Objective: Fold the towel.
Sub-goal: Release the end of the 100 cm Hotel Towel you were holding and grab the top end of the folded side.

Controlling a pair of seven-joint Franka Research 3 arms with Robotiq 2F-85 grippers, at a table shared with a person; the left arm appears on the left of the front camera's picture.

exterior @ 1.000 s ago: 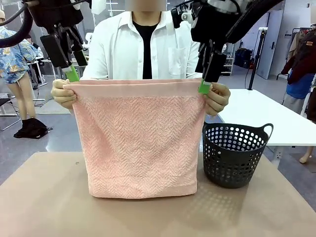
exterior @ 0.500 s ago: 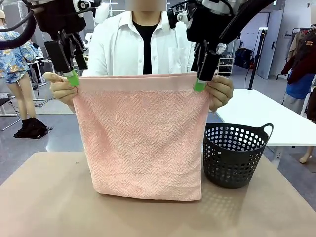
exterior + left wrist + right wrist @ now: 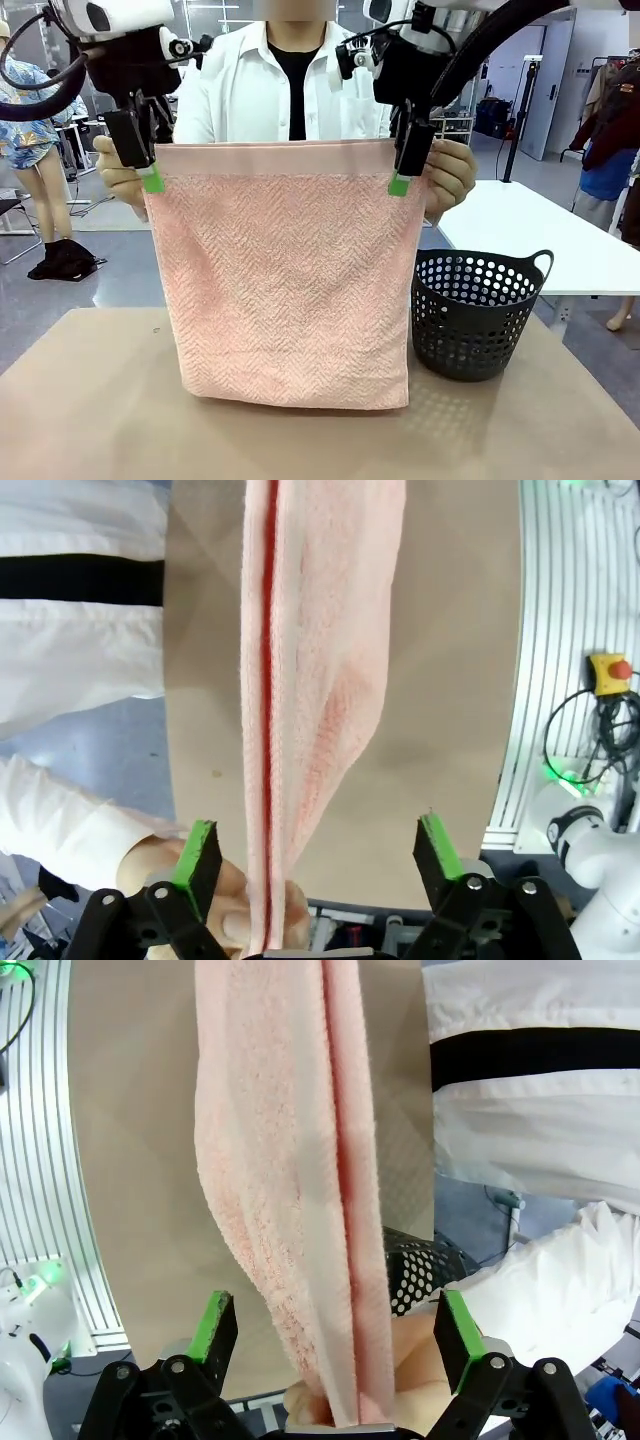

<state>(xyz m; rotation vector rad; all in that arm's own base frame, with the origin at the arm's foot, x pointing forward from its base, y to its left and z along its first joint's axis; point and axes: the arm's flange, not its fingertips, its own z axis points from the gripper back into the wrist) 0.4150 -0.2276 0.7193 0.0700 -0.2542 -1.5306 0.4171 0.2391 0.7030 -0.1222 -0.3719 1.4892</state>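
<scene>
Higher than a second ago, the towel [image 3: 285, 290] hangs from the person's hands [image 3: 450, 175], reaching down to the table [image 3: 90, 400]. My left gripper [image 3: 150, 180] and right gripper [image 3: 400, 184] straddle its top corners, both spread wide, gripping nothing.
</scene>
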